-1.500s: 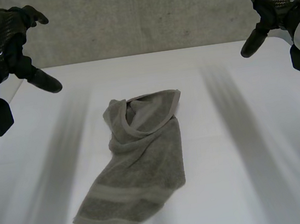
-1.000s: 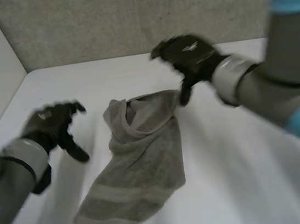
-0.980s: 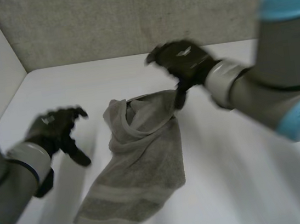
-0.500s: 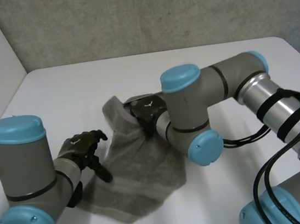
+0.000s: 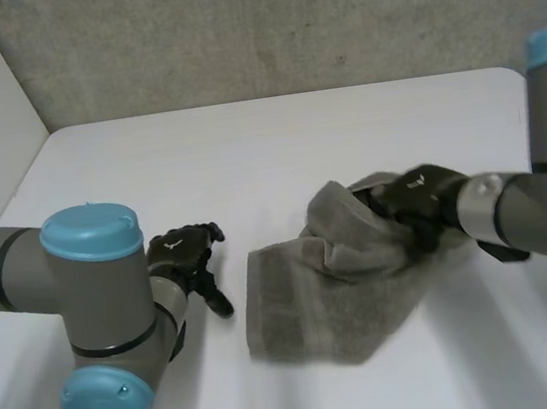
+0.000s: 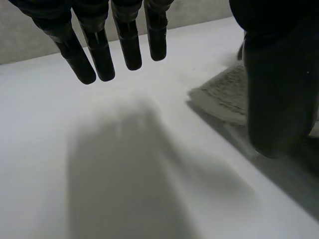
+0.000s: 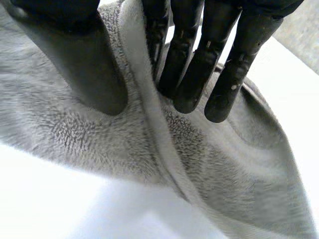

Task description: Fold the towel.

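Right hand [image 5: 416, 202] was clamped on the bunched upper end of the towel [image 5: 317, 305]. In the right wrist view its fingers [image 7: 189, 74] and thumb [image 7: 84, 69] pinched a raised hemmed ridge of the cloth between them.

Half a second before, the towel had lain further toward the robot's left, with the left hand close against its near edge and the right hand on its upper part. The right hand had since dragged it across the table [image 5: 246, 148] toward the robot's right. It now lay right of the table's middle, crumpled where it was held and trailing flatter toward the left.

Left hand [image 5: 184, 252] had not gone with it. It hovered low over bare table just beside the towel's left edge, apart from it. Its fingers [image 6: 99, 55] hung straight and relaxed and held nothing. A corner of the towel [image 6: 222, 94] lay on the table beside its thumb.

For the task, this looked like repositioning rather than folding. No clean fold was laid, and the cloth was more rumpled at the gripped end than flat. Only one hand had a hold. The left hand would probably need to take the free corner or edge near it so that the towel could be drawn out flat before one half was brought over the other.
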Robot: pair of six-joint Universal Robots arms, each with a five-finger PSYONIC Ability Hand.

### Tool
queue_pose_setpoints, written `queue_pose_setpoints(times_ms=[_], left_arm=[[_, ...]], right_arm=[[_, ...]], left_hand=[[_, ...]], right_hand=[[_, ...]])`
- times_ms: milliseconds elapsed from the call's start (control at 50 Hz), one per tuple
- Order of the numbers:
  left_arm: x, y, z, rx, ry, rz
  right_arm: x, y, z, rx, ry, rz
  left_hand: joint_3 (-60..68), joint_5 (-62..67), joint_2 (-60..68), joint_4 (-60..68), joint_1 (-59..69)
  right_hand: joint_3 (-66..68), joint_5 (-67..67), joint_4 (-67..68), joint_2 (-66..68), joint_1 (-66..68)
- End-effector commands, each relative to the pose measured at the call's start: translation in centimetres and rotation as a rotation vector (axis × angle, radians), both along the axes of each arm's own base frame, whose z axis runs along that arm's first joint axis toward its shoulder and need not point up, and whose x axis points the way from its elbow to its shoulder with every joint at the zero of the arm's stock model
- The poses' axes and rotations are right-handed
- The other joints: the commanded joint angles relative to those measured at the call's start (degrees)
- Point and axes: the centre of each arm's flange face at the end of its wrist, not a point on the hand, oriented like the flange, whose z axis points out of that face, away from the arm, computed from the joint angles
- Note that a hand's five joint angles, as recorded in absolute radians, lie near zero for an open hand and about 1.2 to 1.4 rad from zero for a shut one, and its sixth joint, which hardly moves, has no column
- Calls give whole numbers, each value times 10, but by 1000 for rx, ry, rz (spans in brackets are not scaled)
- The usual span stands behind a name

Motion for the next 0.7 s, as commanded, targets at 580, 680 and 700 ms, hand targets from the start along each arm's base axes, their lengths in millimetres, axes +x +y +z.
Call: queue_pose_setpoints(times_ms=[580, 680, 700], left_arm=[[-92, 21, -16, -107, -15, -247], [-94, 21, -24, -103, -32, -254], [-94, 21, -24, -103, -32, -254]], right_arm=[[83, -63, -2, -119, -71, -55], [90, -70, -32, -44, -42, -41], [90, -70, -32, -44, -42, -41]], left_hand=[[28, -74, 29, 32, 30], [76, -25, 77, 81, 79], [76, -25, 77, 81, 79]], right_hand=[[-427, -425, -428, -423, -426], [-414, -412, -414, -410, -412], [-414, -412, -414, -410, -412]])
